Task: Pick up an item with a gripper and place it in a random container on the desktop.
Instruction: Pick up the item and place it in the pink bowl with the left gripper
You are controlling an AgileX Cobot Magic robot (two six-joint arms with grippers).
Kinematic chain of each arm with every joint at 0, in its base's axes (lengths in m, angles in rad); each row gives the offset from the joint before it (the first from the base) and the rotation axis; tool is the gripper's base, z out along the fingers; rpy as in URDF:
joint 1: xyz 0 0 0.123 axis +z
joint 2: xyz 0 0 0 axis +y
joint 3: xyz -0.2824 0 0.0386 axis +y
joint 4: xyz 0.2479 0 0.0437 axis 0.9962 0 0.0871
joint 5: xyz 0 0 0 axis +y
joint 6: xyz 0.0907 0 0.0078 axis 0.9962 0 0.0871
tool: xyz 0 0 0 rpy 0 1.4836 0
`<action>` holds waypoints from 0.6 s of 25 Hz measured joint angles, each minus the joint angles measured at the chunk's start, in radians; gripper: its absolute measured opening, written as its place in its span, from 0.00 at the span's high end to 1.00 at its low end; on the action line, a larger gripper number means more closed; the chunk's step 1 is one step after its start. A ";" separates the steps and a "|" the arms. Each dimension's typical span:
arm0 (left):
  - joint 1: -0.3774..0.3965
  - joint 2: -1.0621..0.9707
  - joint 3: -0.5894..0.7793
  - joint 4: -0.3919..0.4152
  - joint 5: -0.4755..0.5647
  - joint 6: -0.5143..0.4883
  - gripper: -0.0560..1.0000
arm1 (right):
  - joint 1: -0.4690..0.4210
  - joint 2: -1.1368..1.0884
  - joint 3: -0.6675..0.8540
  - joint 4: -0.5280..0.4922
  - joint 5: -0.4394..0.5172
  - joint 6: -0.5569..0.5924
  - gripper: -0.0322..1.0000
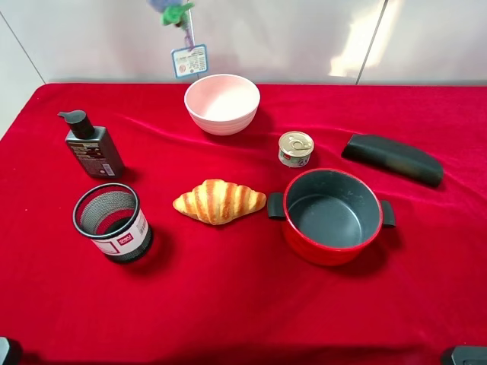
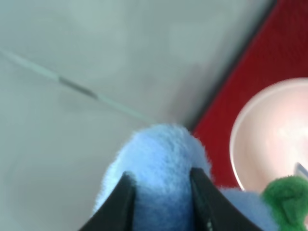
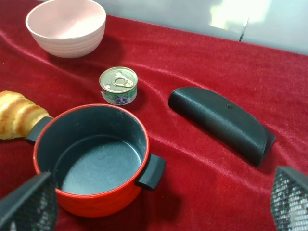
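My left pincer (image 2: pixel 162 174) grips the plush toy (image 2: pixel 161 149), mostly cropped from the high view, its tag (image 1: pixel 189 61) dangling near the far-left rim of the pink bowl (image 1: pixel 222 103). My right pincer (image 3: pixel 159 197) stands spread, empty.

one each: bowl (image 1: pixel 222 122), pot (image 1: pixel 327 252), croissant (image 1: pixel 219 201), tin (image 1: pixel 295 148), mesh cup (image 1: pixel 114 224), pump bottle (image 1: pixel 93 150), black case (image 1: pixel 392 158), plush toy (image 2: pixel 161 154)

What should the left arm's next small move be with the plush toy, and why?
Probably carry the left gripper sideways until the plush toy hangs over the opening of the pink bowl, before releasing. The jaws are shut on the toy, yet the wrist view shows the bowl off to one side, and the high view shows the paper tag dangling left of the bowl's middle.
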 joint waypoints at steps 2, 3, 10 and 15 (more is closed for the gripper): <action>0.000 0.039 0.000 0.000 -0.077 0.000 0.75 | 0.000 0.000 0.000 0.000 0.000 0.000 0.30; 0.000 0.057 0.000 0.000 -0.112 0.000 0.75 | 0.000 0.000 0.000 0.000 0.000 0.000 0.30; -0.021 0.189 0.000 -0.001 -0.280 0.000 0.75 | 0.000 0.000 0.000 0.000 0.000 0.000 0.30; -0.047 0.266 0.000 -0.001 -0.354 0.000 0.75 | 0.000 0.000 0.000 0.000 0.000 0.000 0.30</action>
